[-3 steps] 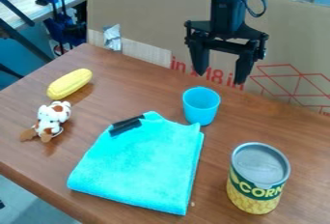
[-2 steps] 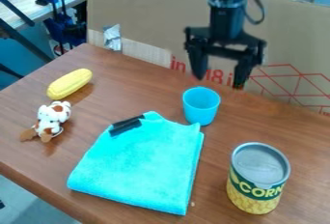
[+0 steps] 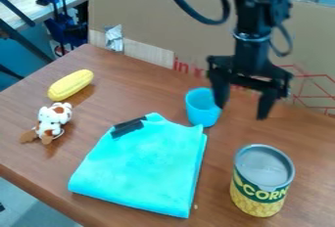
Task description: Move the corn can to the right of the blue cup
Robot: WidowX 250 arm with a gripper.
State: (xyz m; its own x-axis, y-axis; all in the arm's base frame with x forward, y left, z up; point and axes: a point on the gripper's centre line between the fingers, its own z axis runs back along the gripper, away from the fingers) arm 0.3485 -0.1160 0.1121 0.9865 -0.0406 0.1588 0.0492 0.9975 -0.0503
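The black arm (image 3: 252, 47) is extended downward from the top edge, right of the view's centre, with a dark cable (image 3: 185, 7) looped beside it. The gripper (image 3: 241, 113) is held aloft, pointed down and slightly tilted; its two fingers (image 3: 267, 104) are spread wide, with nothing gripped between them.

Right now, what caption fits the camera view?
Open black gripper hangs over a table with blue cup, turquoise cloth and corn can.
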